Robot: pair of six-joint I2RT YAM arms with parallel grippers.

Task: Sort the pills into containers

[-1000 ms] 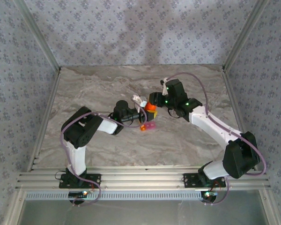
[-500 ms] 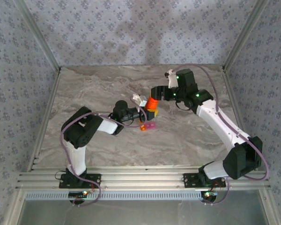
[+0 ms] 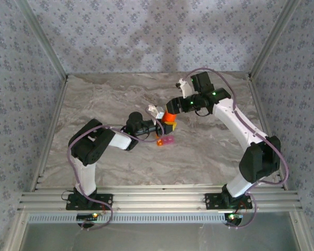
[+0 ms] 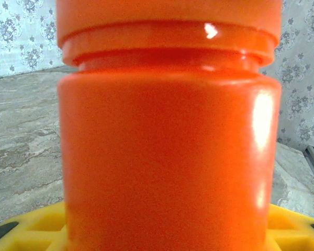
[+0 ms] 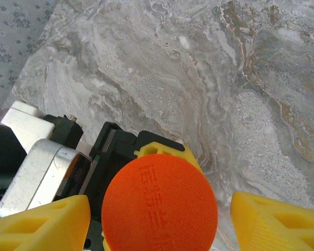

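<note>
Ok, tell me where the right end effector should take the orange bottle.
By the round cap, from straight above, fingers on its opposite edges. The orange bottle stands upright and the left end effector clamps its body, so the cap is the free part.

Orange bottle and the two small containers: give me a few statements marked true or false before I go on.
1. The orange bottle has its cap on. True.
2. The right gripper is clamped on the cap. False: its fingers stand on either side of the cap, with gaps.
3. The left gripper holds the orange bottle upright. True.
4. In the top view the pink container lies left of the orange container. False: it lies right of it, joined to it.
</note>
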